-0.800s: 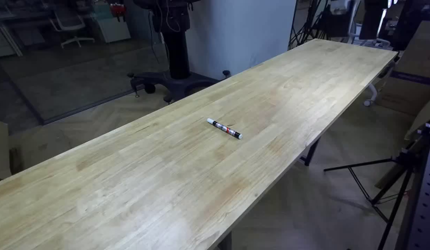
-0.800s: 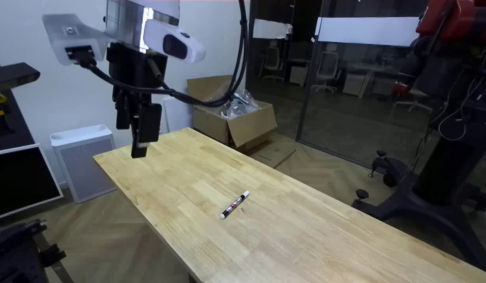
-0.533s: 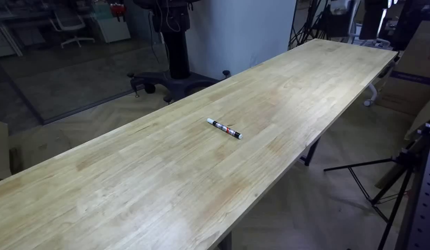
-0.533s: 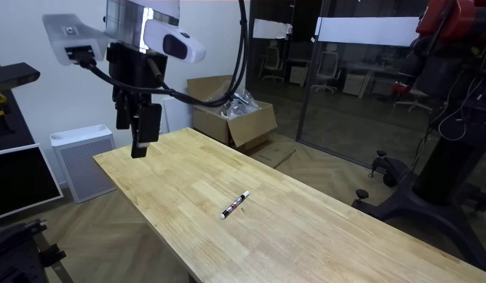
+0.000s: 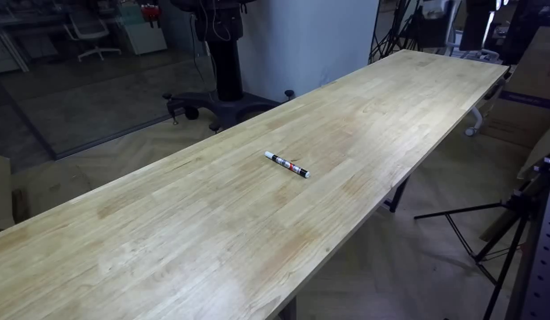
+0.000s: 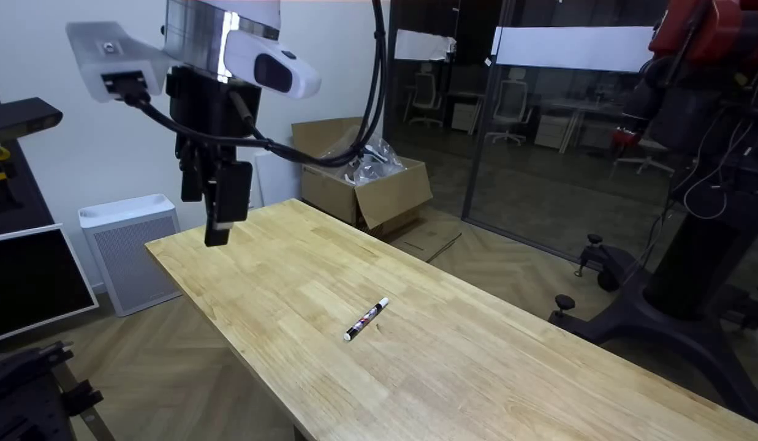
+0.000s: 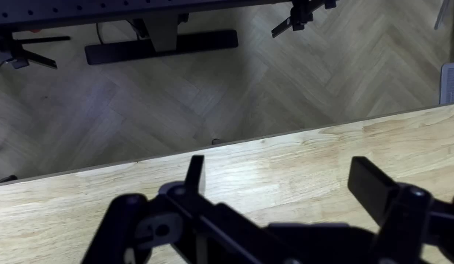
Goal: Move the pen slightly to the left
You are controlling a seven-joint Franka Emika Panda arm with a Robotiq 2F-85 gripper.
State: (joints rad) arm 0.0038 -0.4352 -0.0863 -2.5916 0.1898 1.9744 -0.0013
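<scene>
The pen [image 5: 287,165] lies on the wooden table [image 5: 203,222]. It is thin and black with white ends, a whitish label and a touch of red. It also shows in an exterior view [image 6: 366,319], with the table [image 6: 477,367] around it. My gripper [image 6: 206,214] hangs in the air above the table's end part, apart from the pen and up to its left in that view. In the wrist view my gripper [image 7: 278,165] is open, its fingers wide apart with only table surface behind the gap. The pen is out of the wrist view.
The table's long edge [image 7: 212,146] runs across the wrist view with floor beyond. A cardboard box [image 6: 388,193] with plastic stands past the table end. A black wheeled stand [image 6: 679,294] is beside the table. A tripod [image 5: 519,204] stands off the table's other side.
</scene>
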